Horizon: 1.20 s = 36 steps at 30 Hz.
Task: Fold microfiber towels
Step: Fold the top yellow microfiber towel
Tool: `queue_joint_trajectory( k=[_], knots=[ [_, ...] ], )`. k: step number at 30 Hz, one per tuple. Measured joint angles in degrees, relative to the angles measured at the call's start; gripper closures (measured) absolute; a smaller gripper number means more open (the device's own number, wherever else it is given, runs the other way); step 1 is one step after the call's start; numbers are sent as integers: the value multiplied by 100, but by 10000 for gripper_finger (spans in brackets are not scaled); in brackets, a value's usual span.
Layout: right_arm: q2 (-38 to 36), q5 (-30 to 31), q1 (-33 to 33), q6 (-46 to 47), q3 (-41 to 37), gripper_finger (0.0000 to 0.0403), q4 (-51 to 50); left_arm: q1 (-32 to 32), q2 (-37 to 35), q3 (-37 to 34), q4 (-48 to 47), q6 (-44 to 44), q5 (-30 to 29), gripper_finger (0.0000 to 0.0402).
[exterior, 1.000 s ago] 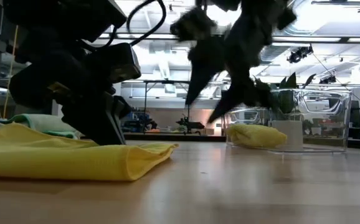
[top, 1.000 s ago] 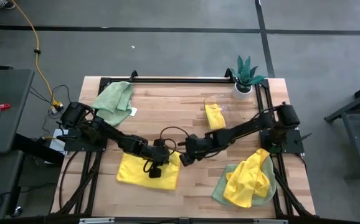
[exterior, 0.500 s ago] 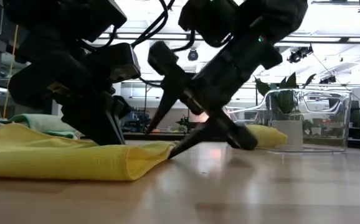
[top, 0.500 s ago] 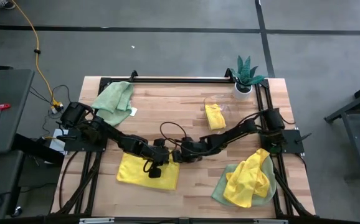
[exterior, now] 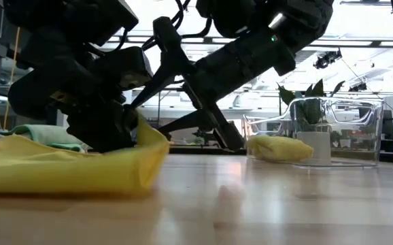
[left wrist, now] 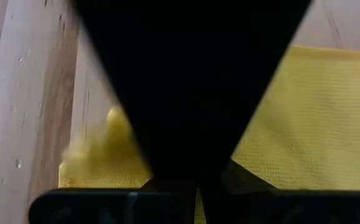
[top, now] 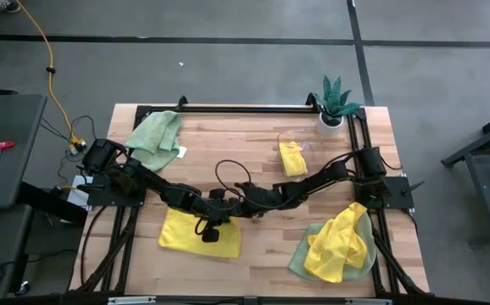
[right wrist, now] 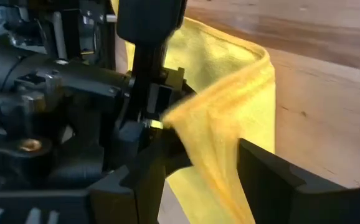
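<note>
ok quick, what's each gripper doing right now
Left gripper: shut, pressing down on the yellow towel.
Right gripper: open, its fingers either side of that towel's lifted edge, not closed on it.

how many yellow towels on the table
3: one yellow towel under both grippers at the front left, a small one in the clear bin near the plant, one heaped front right. More may be hidden.
</note>
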Motion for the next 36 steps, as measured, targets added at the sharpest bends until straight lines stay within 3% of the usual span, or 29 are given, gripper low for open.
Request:
queue_joint_trajectory(
  k=[11,26,36],
  knots=[
    [8,-199,39,-44,-11,220,194,-5,-7,-2,-15,259,-24,401],
    [19,175,-132,-282,-22,220,414,2,-7,-2,-12,344,-92,401],
    [4,-811,-455,-637,3,219,238,2,0,2,-3,331,-212,401]
  ],
)
